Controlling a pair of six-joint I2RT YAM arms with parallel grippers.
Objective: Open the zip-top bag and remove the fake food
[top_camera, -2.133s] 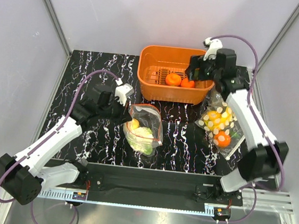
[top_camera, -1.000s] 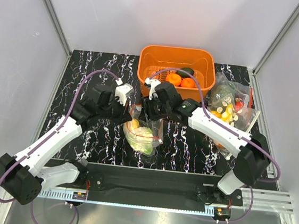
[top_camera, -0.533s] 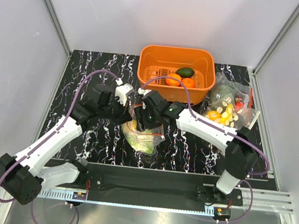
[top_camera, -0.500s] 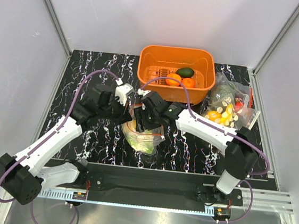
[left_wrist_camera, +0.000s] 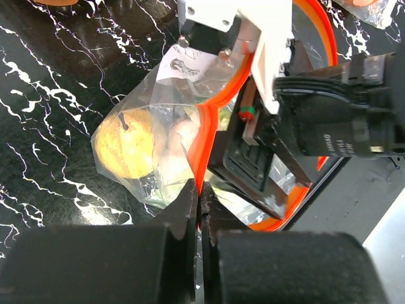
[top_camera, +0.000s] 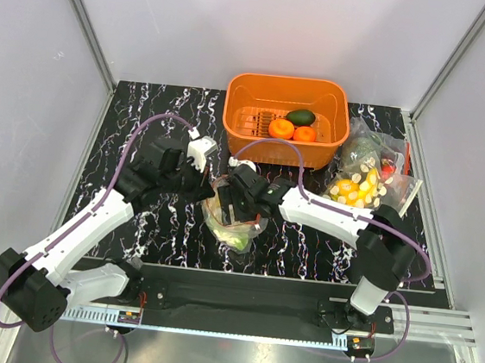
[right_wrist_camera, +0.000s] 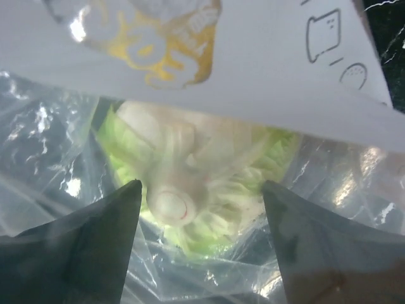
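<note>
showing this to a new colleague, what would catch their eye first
Both arms meet at the bag in the middle: the left pincer is shut on its red zip edge, the right pincer sits open inside, either side of the cauliflower. Behind, an orange basket holds an avocado and two oranges.

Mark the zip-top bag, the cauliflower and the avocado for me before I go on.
zip-top bag (left_wrist_camera: 202, 126), left wrist view, on its red-orange zip strip.
cauliflower (right_wrist_camera: 190, 171), right wrist view, on its white head, seen through the plastic.
avocado (top_camera: 300, 116), top external view, on its dark green middle.
</note>
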